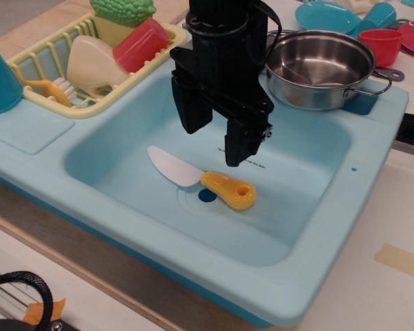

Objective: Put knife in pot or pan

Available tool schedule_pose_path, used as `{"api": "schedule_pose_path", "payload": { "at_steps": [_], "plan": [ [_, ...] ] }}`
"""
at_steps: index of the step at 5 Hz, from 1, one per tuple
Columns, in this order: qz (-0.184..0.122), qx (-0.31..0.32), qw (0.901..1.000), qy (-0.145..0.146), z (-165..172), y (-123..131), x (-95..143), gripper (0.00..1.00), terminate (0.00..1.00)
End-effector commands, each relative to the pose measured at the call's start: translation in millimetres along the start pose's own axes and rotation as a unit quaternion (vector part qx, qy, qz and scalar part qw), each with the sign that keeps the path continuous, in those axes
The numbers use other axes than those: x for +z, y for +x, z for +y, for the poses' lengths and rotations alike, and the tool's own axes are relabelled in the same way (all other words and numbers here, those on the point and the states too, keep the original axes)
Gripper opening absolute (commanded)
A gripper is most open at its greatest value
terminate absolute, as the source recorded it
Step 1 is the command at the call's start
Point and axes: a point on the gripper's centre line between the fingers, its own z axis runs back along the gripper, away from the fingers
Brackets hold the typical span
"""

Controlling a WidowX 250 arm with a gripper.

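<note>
The knife (pixel 201 181) lies flat on the bottom of the light blue toy sink (pixel 310 227), white blade to the left, yellow-orange handle to the right, over the drain. My black gripper (pixel 214 143) hangs open above the sink, its fingers apart, a little above and behind the knife, touching nothing. The shiny steel pot (pixel 321 65) stands empty on the sink's back right corner, right of the gripper.
A yellow dish rack (pixel 41 65) at the back left holds a red cup (pixel 141 43), a cream piece and a green toy. A teal bowl (pixel 0 81) sits at the far left. Teal plate and cup and a red cup (pixel 381 43) stand behind the pot.
</note>
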Motion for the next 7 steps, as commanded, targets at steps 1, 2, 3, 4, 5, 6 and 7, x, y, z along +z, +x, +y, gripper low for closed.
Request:
{"api": "schedule_pose_path", "payload": {
  "at_steps": [1, 2, 3, 4, 5, 6, 7],
  "plan": [
    [0.0, 0.0, 1.0, 0.0, 0, 0, 0, 1.0, 0.0],
    [0.006, -0.077, 0.9968, 0.017, -7, -1, -2, 1.0, 0.0],
    [0.004, -0.169, 0.9851, 0.029, -12, 2, -7, 1.0, 0.0],
    [-0.022, -0.264, 0.9638, 0.027, -15, 2, -16, 1.0, 0.0],
    [-0.026, -0.313, 0.9492, -0.007, -13, 1, -28, 1.0, 0.0],
    [-0.033, -0.333, 0.9418, -0.028, -12, 4, -38, 1.0, 0.0],
    [-0.029, -0.336, 0.9405, -0.041, -8, 7, -50, 1.0, 0.0]
  ]
}}
